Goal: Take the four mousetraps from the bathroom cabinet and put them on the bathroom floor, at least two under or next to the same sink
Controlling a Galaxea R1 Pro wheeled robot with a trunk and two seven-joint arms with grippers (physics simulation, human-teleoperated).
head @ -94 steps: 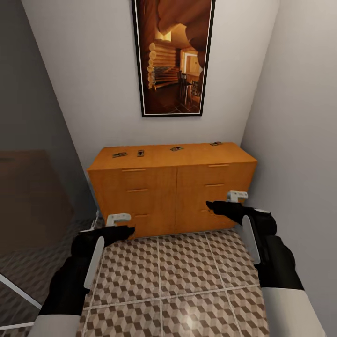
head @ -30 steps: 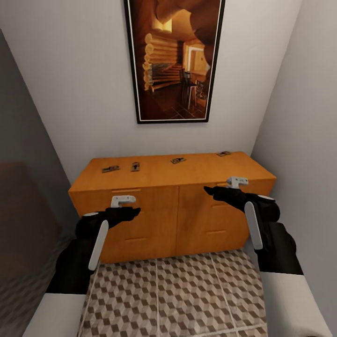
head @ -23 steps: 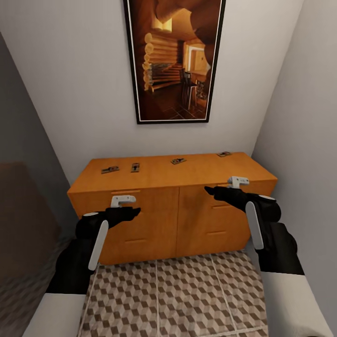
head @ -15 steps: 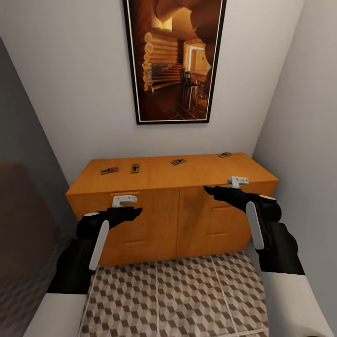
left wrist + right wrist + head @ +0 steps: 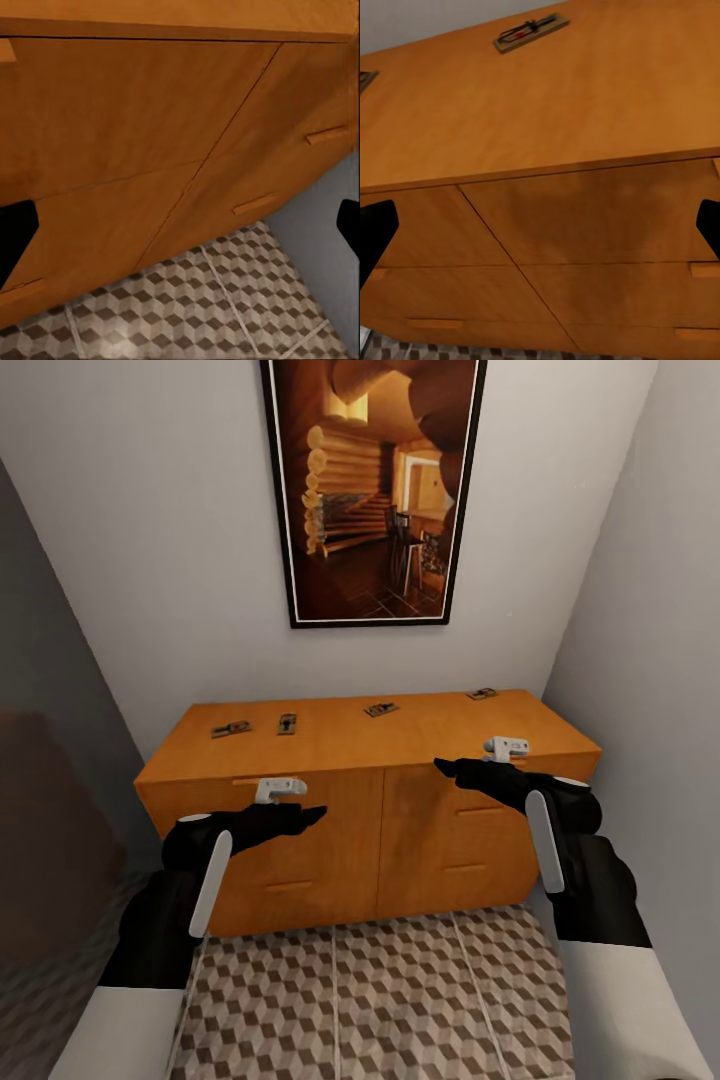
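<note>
Framed picture (image 5: 372, 490) hangs above the cabinet (image 5: 330, 745).

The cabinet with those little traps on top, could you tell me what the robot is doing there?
The robot faces the orange cabinet, both arms raised before its drawer fronts. Four mousetraps lie along the back of its flat top, none picked up. The left gripper and right gripper are open and empty. The patterned bathroom floor holds no traps yet.

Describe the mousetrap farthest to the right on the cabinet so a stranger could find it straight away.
Start at the wide orange-brown cabinet under the tall framed picture. Four mousetraps lie along the back of its flat top. The one you want sits alone at the far right end, nearest the side wall; the pair lies at the opposite end.
</note>
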